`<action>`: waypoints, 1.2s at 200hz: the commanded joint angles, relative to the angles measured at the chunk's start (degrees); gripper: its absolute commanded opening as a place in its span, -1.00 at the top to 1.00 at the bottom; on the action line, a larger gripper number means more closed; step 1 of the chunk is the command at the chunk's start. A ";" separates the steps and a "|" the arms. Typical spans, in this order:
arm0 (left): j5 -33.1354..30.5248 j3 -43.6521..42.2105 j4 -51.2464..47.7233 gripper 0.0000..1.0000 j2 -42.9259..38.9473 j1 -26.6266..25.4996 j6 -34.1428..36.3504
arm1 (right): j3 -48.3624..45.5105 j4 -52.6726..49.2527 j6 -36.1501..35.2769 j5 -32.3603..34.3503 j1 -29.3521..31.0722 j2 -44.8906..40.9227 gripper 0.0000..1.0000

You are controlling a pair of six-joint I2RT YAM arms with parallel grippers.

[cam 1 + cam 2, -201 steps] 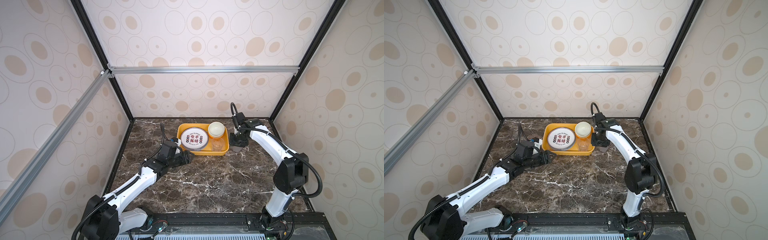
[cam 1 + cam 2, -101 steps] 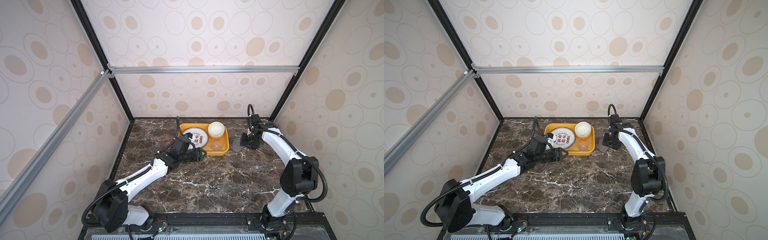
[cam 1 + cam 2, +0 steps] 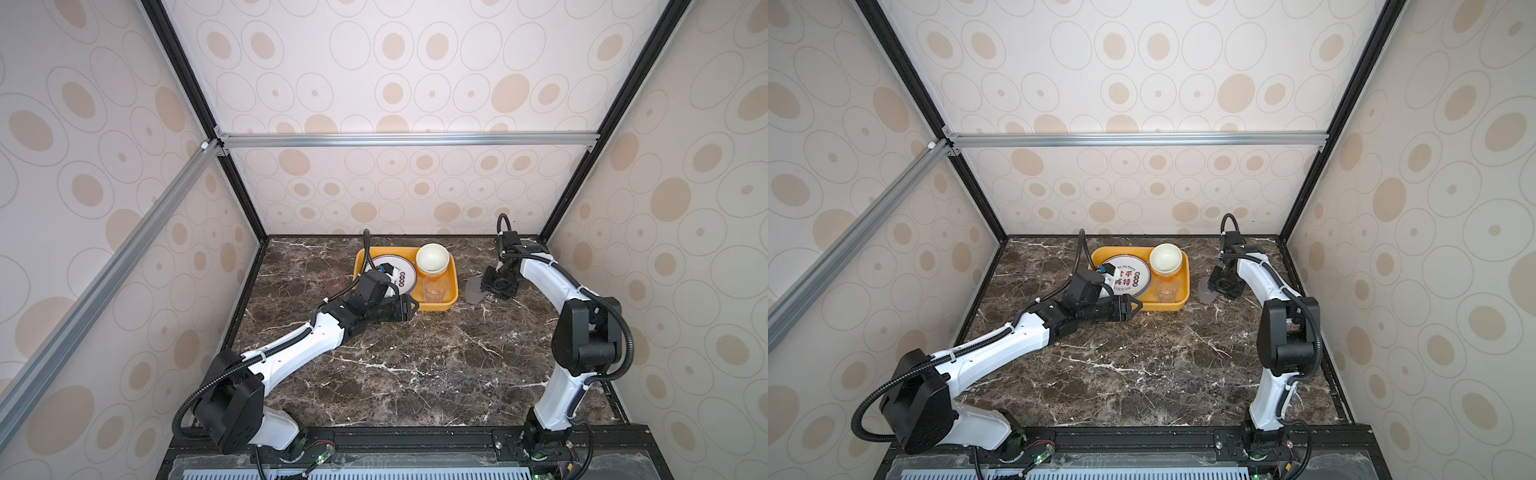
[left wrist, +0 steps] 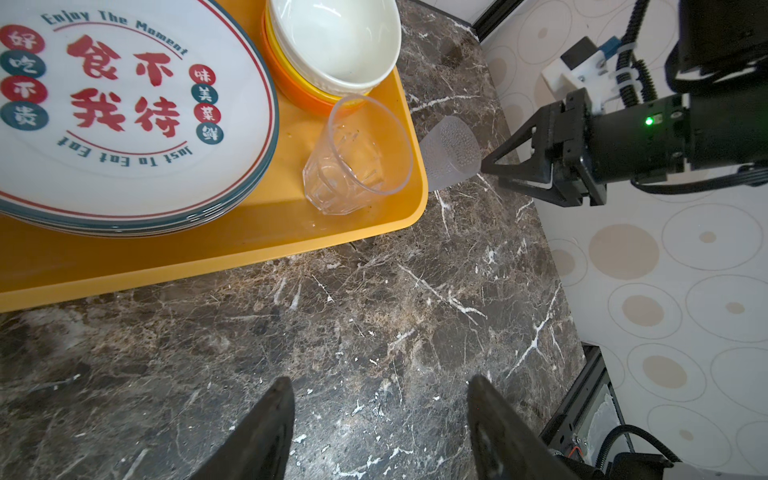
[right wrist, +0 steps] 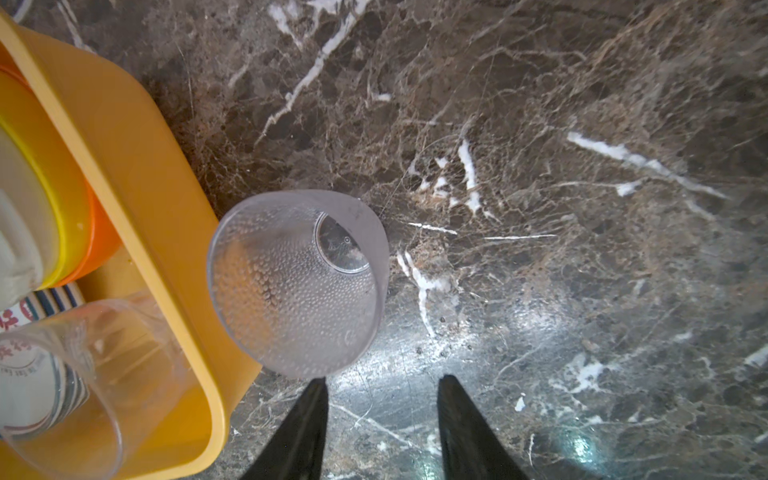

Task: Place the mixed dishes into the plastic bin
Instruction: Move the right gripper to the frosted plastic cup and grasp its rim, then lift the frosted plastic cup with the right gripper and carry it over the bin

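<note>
The bin (image 4: pixel 249 249) was yellow, the plate (image 4: pixel 124 145) white with red characters and teal rim. The cup (image 3: pixel 473 291) at the bin's three o'clock was dimpled grey.

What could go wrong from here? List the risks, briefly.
1. The grey cup sits off-centre from the open right tool, one fingertip by its rim: advancing may tip it or shove it against the yellow bin.
2. The left tool, open, hangs by the bin's front edge: both tools heading there could collide.

Top plate (image 4: pixel 124 124): "Enjoy The Moment", "Just To Eat Eat", red characters 食不我待, small roundels 好吃不贵, 味美菜鲜.
</note>
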 commanded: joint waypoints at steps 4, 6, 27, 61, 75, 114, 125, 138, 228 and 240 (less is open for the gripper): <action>-1.34 1.34 -0.82 -0.32 -0.43 -0.56 1.20 | 2.35 -0.08 1.42 0.71 -0.34 2.03 0.11; -1.31 1.24 -0.84 -0.31 -0.40 -0.57 1.14 | 2.38 -0.10 1.43 0.77 -0.30 2.14 0.11; -1.64 0.66 -0.92 -0.31 -0.72 -0.56 0.94 | 2.65 0.39 1.74 0.79 -0.33 3.20 0.13; -1.98 -0.27 -0.79 -0.30 -1.01 -0.51 0.74 | 3.42 0.60 2.13 1.13 -0.39 4.77 0.16; -1.99 -0.53 -0.85 -0.30 -1.09 -0.56 0.73 | 3.94 0.53 2.14 1.40 -0.44 5.63 0.18; -2.32 -1.17 -1.04 -0.29 -1.47 -0.49 0.43 | 5.02 0.41 1.98 1.40 -0.41 7.72 0.35; -2.36 -1.37 -1.05 -0.29 -1.55 -0.57 0.26 | 5.14 0.51 1.90 1.34 -0.43 8.08 0.43; -2.46 -1.63 -1.12 -0.29 -1.80 -0.53 0.17 | 5.20 0.52 1.81 1.20 -0.37 8.43 0.52; -2.96 -2.95 -0.87 -0.28 -2.87 -0.55 -0.58 | 2.84 -0.10 -0.14 1.89 -0.33 5.44 0.87; -3.27 -3.19 -0.86 -0.28 -3.12 -0.56 -0.69 | 2.44 -0.59 -0.75 2.01 -0.28 4.45 0.88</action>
